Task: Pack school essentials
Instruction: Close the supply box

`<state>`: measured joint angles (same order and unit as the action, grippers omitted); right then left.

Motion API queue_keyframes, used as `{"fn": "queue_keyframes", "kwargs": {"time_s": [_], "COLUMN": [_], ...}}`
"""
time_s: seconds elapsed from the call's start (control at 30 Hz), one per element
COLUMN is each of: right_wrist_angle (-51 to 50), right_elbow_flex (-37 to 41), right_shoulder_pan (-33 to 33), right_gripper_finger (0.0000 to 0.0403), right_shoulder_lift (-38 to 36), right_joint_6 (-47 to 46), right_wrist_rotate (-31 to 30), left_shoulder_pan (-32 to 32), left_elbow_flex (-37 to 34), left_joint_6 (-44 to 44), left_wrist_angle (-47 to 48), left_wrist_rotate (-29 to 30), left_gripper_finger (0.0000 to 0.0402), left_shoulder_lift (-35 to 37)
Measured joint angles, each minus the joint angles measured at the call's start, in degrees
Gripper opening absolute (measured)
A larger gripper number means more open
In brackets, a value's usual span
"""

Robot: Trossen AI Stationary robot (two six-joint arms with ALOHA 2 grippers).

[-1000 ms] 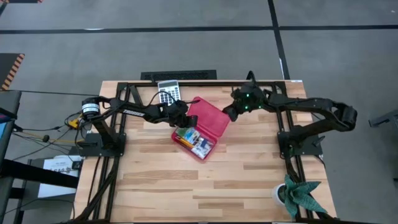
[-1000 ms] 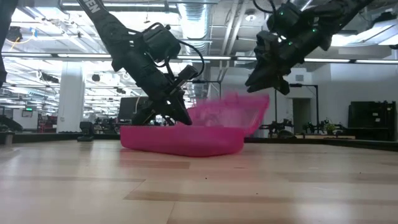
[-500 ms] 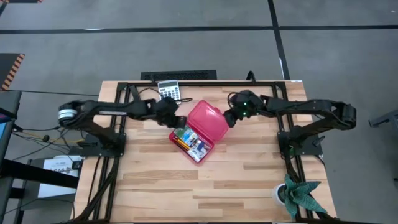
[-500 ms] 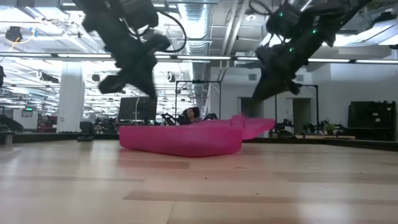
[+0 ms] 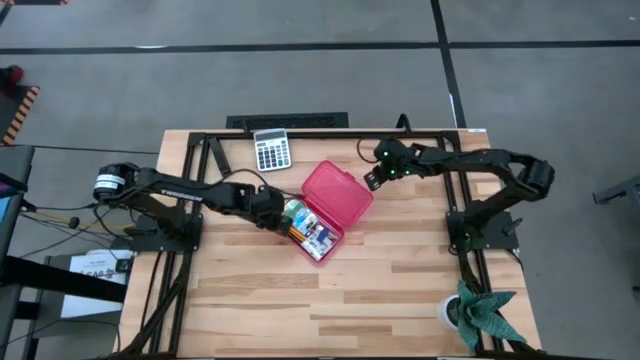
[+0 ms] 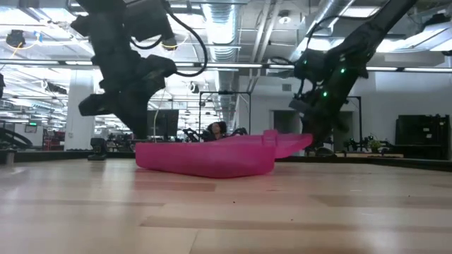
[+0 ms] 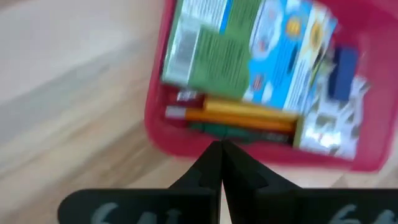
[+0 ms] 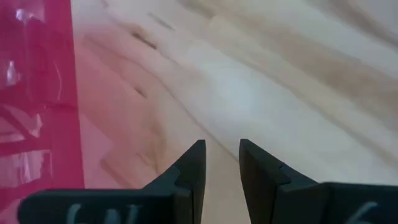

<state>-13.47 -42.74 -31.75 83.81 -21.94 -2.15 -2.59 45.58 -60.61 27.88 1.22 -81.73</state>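
Observation:
The red translucent case (image 5: pixel 338 190) lies open on the table, its lid flat beside its tray (image 5: pixel 310 228). In the tray lie the green-blue carton (image 7: pixel 249 46), orange pencils (image 7: pixel 242 113) and a dark green pen (image 7: pixel 214 129). The scissors and the sticky-note pad do not show. My left gripper (image 5: pixel 270 208) is shut and hangs just off the tray's left wall (image 7: pixel 180 140), raised above the table in the low view (image 6: pixel 127 99). My right gripper (image 5: pixel 372 178) stands to the right of the lid (image 8: pixel 37 93), low over the bare table, its fingers (image 8: pixel 217 149) a little apart.
The grey-white calculator (image 5: pixel 271 150) lies near the table's far edge, left of the case. A potted plant (image 5: pixel 478 312) stands at the near right corner. Black frame rails (image 5: pixel 200 190) run along both sides. Bare wood (image 5: pixel 330 300) spreads toward the near edge.
The case lid, which stood tilted up a second ago, has dropped flat and open. My right gripper has drawn back from the lid toward the right and come down. My left gripper moved from the tray's far corner toward the left, then toward the near edge beside the tray.

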Motion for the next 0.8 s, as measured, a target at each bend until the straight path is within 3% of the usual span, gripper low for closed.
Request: {"fn": "queue_keyframes", "kwargs": {"time_s": [0.27, 0.5, 0.8], "right_wrist_angle": [6.9, 3.8, -0.2], "right_elbow_flex": [0.1, -4.2, -10.1], "right_shoulder_pan": [1.9, 4.1, 6.8], "right_gripper_finger": [0.0102, 0.0102, 0.0102], "right_shoulder_lift": [6.9, 6.5, 6.1], "right_joint_6": [-0.4, 1.9, 3.0], "right_wrist_rotate": [8.8, 8.5, 8.4], "left_shoulder_pan": [3.3, 3.3, 3.4], "left_elbow_flex": [0.0, -0.8, -1.4], "left_joint_6": [-2.1, -1.4, -1.4], "left_wrist_angle": [2.0, 1.1, -8.4], "left_wrist_rotate": [3.4, 5.5, 5.1], "left_gripper_finger": [0.0000, 0.0000, 0.0000], "left_shoulder_lift": [0.0, -2.0, -7.5]}}
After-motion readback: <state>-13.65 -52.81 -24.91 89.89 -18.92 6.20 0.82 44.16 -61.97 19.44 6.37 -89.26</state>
